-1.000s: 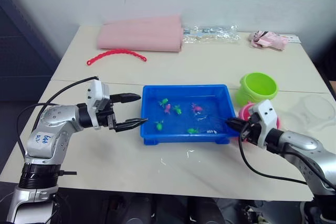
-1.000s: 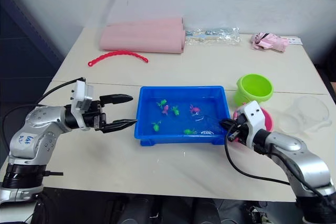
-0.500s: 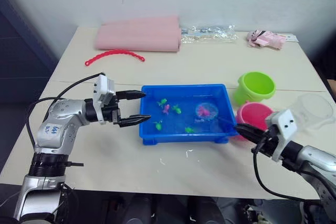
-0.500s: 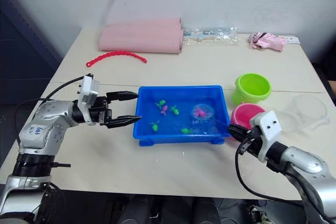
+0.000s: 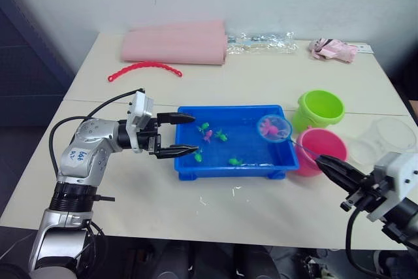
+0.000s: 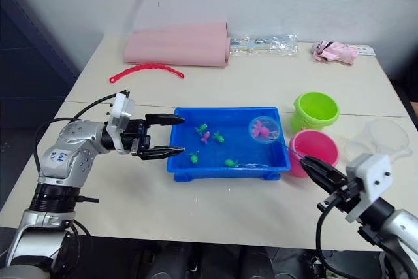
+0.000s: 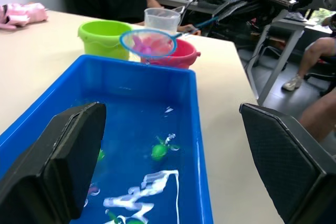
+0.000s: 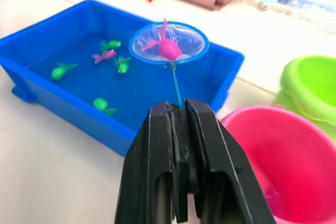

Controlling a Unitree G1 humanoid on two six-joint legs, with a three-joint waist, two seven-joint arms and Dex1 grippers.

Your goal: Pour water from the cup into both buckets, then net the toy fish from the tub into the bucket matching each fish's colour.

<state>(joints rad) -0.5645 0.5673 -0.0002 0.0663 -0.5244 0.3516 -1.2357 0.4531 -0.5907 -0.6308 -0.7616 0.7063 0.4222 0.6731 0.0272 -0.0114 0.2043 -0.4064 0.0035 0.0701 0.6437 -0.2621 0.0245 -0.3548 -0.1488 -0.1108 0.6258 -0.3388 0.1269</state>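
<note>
— What's my right gripper [image 8: 181, 114] doing?

— Its two black fingers are pressed together on the thin handle of the net [image 5: 274, 127]. I see the hoop — blue rim, fine clear mesh — raised over the right end of the tub [image 5: 189, 164], with a pink fish [image 8: 169, 49] lying in the mesh.

— And my left gripper [image 5: 186, 134]?

— Fingers spread apart, holding nothing, with both tips at the tub's left wall.

— What does the tub look like?

— Shallow, rectangular, bright blue, with water in it. I count green fish [image 5: 198, 156] scattered through it and one more pink fish [image 5: 208, 135] in the left part.

— The buckets?

— The pink bucket [image 5: 317, 150] stands just beside the tub's right end, close under the net handle; the lime green bucket [image 5: 320, 109] sits just behind it. The clear cup [image 5: 390, 137] is to the right of them, near the table [image 5: 215, 83] edge.

— Anything farther out?

— At the back I see a folded pink cloth [image 5: 175, 42], a red beaded strip [image 5: 144, 68], a clear plastic bag [image 5: 261, 42] and a small pink bundle [image 5: 334, 49].
</note>
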